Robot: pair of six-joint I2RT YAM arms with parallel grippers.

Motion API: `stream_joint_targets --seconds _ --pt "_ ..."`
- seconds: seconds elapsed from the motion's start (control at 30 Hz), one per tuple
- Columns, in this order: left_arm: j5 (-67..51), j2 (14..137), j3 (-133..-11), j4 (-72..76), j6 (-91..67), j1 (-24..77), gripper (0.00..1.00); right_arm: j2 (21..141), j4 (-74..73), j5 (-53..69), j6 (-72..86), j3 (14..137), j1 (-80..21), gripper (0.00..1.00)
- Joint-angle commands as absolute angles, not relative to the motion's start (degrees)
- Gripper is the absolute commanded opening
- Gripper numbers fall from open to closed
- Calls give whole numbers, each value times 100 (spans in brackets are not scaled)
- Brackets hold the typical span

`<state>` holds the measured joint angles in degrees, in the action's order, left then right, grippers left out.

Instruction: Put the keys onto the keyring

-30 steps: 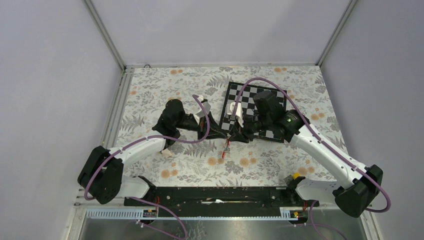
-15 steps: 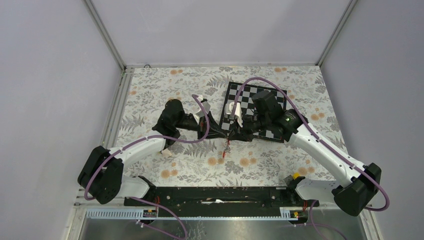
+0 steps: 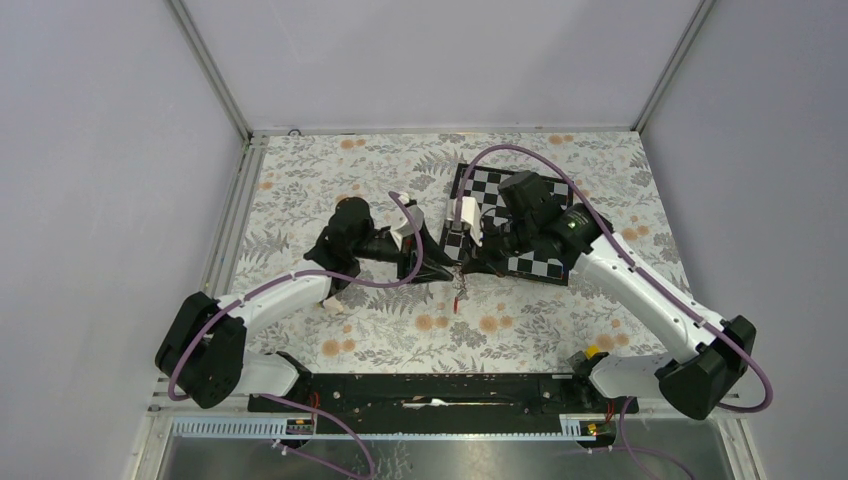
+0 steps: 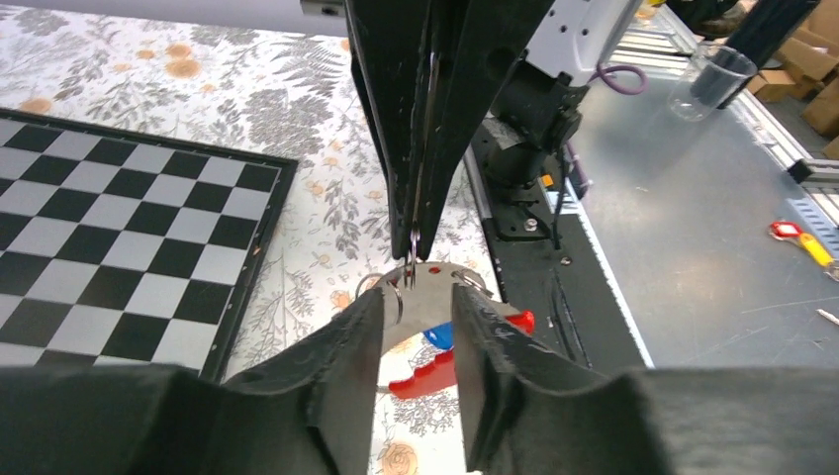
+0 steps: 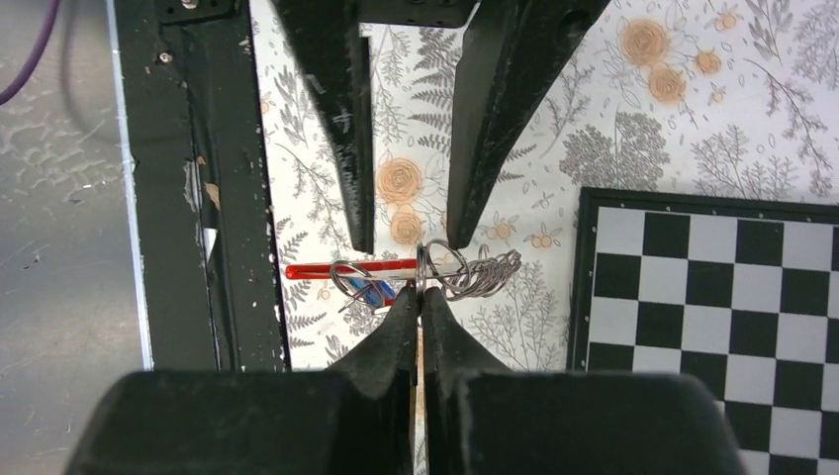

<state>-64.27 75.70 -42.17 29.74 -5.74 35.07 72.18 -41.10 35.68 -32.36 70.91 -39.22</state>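
Note:
The keyring, a grey curved strap (image 4: 425, 309) with a red section (image 4: 431, 377), hangs above the floral table between both grippers. My left gripper (image 4: 416, 297) has let go of the strap, and its fingers (image 4: 361, 332) are apart. My right gripper (image 5: 420, 294) is shut on a thin wire ring (image 4: 411, 259) at the strap's top edge. A blue key tag (image 4: 436, 338) hangs behind the strap and also shows in the right wrist view (image 5: 377, 291). The red key tag cannot be told apart from the red section. In the top view the grippers meet (image 3: 455, 264) with the red part (image 3: 458, 293) dangling below.
The chessboard (image 3: 492, 184) lies just beyond and slightly right of the meeting point, under the right wrist; it also shows in the wrist views (image 4: 99, 257) (image 5: 712, 297). A bunch of wire rings (image 5: 487, 274) hangs beside the strap. The black base rail (image 5: 208, 198) runs along the near edge.
Both grippers stay at the keyring, but the left has let go of it. The right wrist has swung a little toward the far side, and the hanging red part has shifted slightly right.

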Motion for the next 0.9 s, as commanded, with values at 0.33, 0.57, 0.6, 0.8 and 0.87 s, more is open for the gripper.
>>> stream_joint_targets --seconds 0.33,0.57,0.6,0.8,0.87 --pt "-6124 7539 -4423 3136 -413 3489 53 8163 -6049 2269 -3507 8792 -4354 0" --pt "-6152 7583 -4089 3890 -657 3489 52 8500 -6446 1993 -3532 9297 -4547 0" --pt "-6148 7595 -4056 3989 -704 3487 52 8541 -6493 1961 -3530 9351 -4569 0" --pt "-6131 7707 -3923 4425 -867 3498 51 8697 -6663 1809 -3572 9564 -4681 0" --pt "-6106 7725 -3874 4548 -896 3498 51 8733 -6725 1704 -3642 9629 -4699 0"
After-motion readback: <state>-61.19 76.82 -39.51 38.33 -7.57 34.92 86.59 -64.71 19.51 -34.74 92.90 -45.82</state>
